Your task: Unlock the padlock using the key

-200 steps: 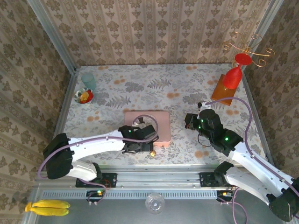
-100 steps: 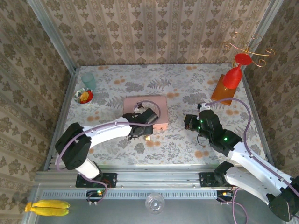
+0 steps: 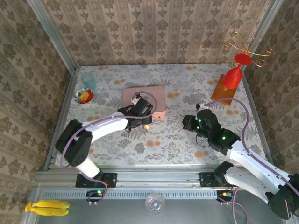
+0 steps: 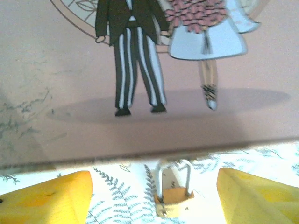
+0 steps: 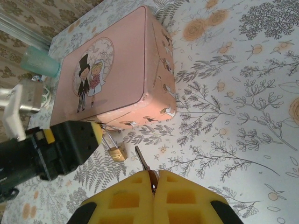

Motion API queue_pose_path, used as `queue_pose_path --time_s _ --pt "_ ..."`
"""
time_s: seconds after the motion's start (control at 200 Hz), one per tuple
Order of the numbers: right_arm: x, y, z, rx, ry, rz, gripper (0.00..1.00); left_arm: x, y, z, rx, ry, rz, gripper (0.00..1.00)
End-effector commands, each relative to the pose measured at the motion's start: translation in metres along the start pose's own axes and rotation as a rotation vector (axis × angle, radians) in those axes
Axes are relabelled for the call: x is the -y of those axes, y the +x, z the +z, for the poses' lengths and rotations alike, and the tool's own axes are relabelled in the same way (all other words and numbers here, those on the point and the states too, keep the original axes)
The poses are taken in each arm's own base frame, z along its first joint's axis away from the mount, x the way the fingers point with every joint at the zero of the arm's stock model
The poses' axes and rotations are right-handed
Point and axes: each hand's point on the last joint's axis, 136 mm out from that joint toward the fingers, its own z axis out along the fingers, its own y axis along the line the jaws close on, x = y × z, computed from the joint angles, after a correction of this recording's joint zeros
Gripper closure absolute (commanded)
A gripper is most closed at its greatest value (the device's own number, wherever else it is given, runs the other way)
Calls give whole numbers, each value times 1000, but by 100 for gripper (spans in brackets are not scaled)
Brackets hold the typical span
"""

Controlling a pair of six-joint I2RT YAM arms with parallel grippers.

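Note:
The brass padlock (image 4: 174, 199) lies on the floral cloth, its shackle reaching up under the front edge of the pink picture tin (image 4: 70, 84). My left gripper (image 4: 154, 200) is open, with a yellow finger on either side of the padlock and neither touching it. From above, the left gripper (image 3: 141, 120) sits at the near edge of the tin (image 3: 156, 95), with the padlock (image 3: 146, 125) beside it. My right gripper (image 5: 154, 176) is shut on the key (image 5: 142, 158), whose dark blade points toward the padlock (image 5: 116, 152) from a short gap. The right gripper (image 3: 188, 122) hovers to the tin's right.
A teal cup (image 3: 88, 80) and a small fruit bowl (image 3: 84, 96) stand at the far left. An orange box (image 3: 222, 89) with a red goblet (image 3: 233, 74) stands at the far right. Metal rails edge the table.
The left arm has swung away from the near edge, and the pink tin and the padlock have shifted back with it. The right arm has barely moved.

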Motion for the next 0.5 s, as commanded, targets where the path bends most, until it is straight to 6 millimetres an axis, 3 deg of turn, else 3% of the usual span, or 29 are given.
queue_pose_path --time_s 0.0,0.11,0.27,0.385,0.495 --pt "-2 3 2 -10 -22 38 100 20 -4 -23 75 140 33 29" --pt "-10 7 3 -39 -59 24 100 28 10 -27 156 296 79 30" --pt "-14 15 6 -52 -62 16 100 -1 20 -30 262 398 11 31" --pt "-16 22 12 -59 -76 33 100 1 23 -36 303 454 85 32" --pt "-26 26 18 -72 -102 47 100 1 25 -25 294 465 115 33"
